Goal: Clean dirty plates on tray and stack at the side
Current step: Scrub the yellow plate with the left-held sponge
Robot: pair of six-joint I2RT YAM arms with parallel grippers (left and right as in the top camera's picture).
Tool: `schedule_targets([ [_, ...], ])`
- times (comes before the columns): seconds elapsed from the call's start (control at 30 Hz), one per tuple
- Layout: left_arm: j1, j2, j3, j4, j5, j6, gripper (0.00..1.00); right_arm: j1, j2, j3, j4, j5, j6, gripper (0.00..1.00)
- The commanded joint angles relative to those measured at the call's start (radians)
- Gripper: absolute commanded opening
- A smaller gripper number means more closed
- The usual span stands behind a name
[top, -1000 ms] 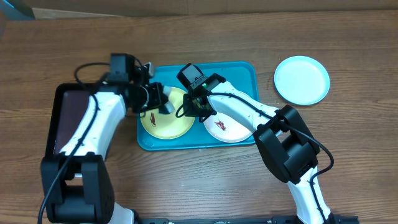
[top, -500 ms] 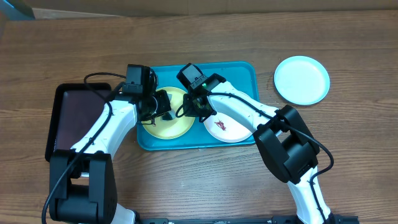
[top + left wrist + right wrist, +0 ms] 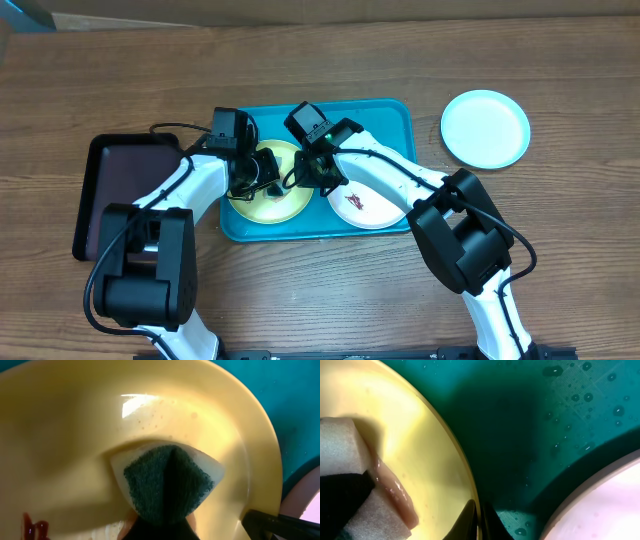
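A yellow-green plate (image 3: 272,207) lies in the left half of the turquoise tray (image 3: 385,115). My left gripper (image 3: 262,172) is shut on a folded sponge (image 3: 167,480), white side out, and presses it onto that plate (image 3: 75,435). A red smear (image 3: 31,527) shows on the plate beside the sponge. My right gripper (image 3: 305,172) is shut on the plate's right rim (image 3: 470,485), one thin finger on each side. A white plate (image 3: 365,205) with a red smear lies in the tray's right half. A pale mint-blue plate (image 3: 485,128) rests on the table right of the tray.
A black rectangular tray (image 3: 110,190) sits on the wooden table to the left of the turquoise one, under my left arm. Water drops dot the turquoise tray floor (image 3: 560,405) between the two plates.
My left wrist has swung right and inward over the yellow-green plate, with the sponge still on it. The right gripper has kept its hold on the rim.
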Motion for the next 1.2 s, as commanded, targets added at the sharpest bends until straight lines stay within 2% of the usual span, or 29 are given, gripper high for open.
schedule_targets([
  [0.0,-0.002,0.061,-0.007,-0.047,-0.083,0.024,0.04,-0.001,0.020,-0.013,-0.012,0.042,-0.005,0.04],
  [0.17,-0.001,0.067,-0.006,-0.150,-0.360,0.024,0.04,-0.001,0.020,-0.013,-0.015,0.042,-0.005,0.04],
  [0.33,0.000,0.067,-0.004,-0.222,-0.503,0.024,0.04,-0.001,0.020,-0.013,-0.015,0.043,-0.005,0.04],
  [0.57,0.000,0.067,0.060,-0.276,-0.584,0.024,0.04,-0.001,0.020,-0.013,-0.016,0.042,-0.005,0.04],
  [0.77,0.000,0.067,0.247,-0.420,-0.637,0.024,0.04,-0.001,0.020,-0.013,-0.015,0.043,-0.008,0.04],
  [0.9,-0.001,0.067,0.328,-0.450,-0.557,0.024,0.04,-0.001,0.020,-0.013,-0.012,0.043,-0.008,0.04],
  [1.07,-0.001,0.075,0.309,-0.356,-0.217,0.092,0.04,-0.001,0.020,-0.013,-0.011,0.043,-0.008,0.04],
  [1.17,-0.005,0.098,0.291,-0.309,-0.094,0.103,0.04,-0.001,0.020,-0.013,-0.011,0.043,-0.008,0.04],
])
